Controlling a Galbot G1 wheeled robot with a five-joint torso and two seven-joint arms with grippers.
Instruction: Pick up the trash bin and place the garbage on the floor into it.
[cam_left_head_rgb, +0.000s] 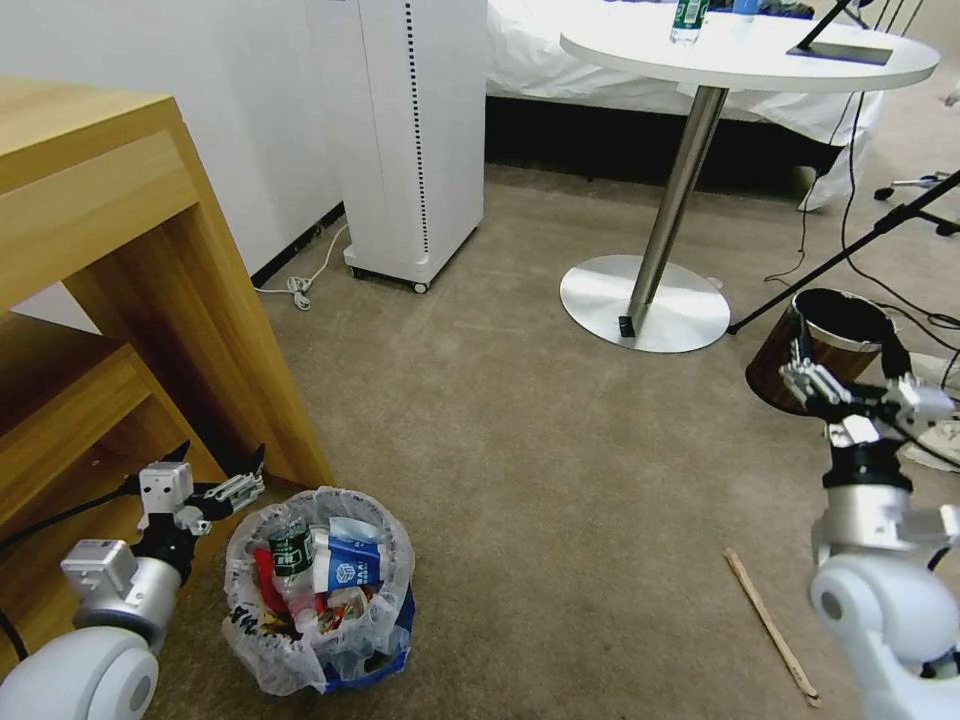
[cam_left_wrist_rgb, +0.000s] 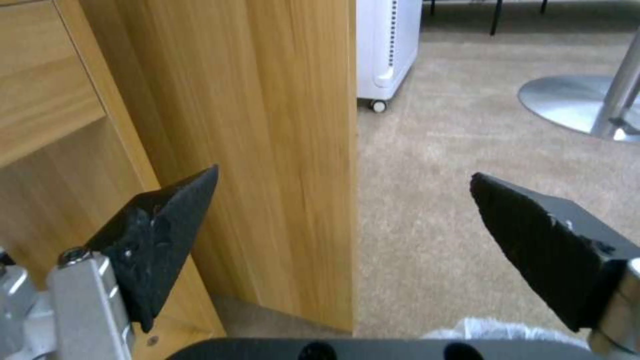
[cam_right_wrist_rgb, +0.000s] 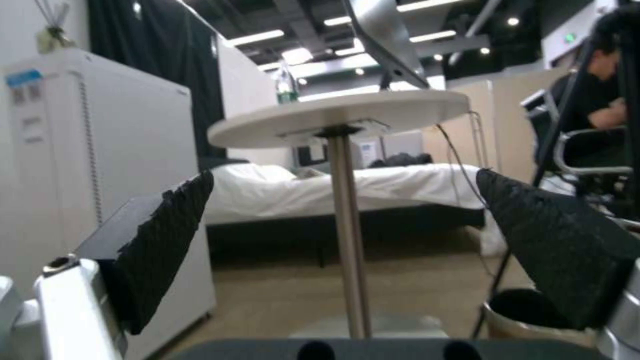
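Now we read the floor from left to right. Our left gripper (cam_left_head_rgb: 222, 478) hangs with its fingers spread and nothing between them, close beside the wooden desk (cam_left_head_rgb: 120, 300) leg and at about ten o'clock from the trash bin (cam_left_head_rgb: 318, 590). The bin stands on the carpet (cam_left_head_rgb: 520, 430) just beside that gripper, its crinkly bag already stuffed with a blue-white carton (cam_left_head_rgb: 348, 565), a green-label bottle (cam_left_head_rgb: 292, 552) and red wrappers. To take it well, we judge that we should bring the left fingers down over the near rim and pinch bag and wall together, since the loose plastic alone would likely slip or tear. Further right, a wooden stick (cam_left_head_rgb: 772, 626) lies flat on the carpet at roughly three o'clock from the bin, well apart from it. Our right gripper (cam_left_head_rgb: 820, 385) is raised at the far right, jaws released and empty, in front of the brown bin (cam_left_head_rgb: 830, 345). A thin flat stick will probably need a low, square pinch across its width.
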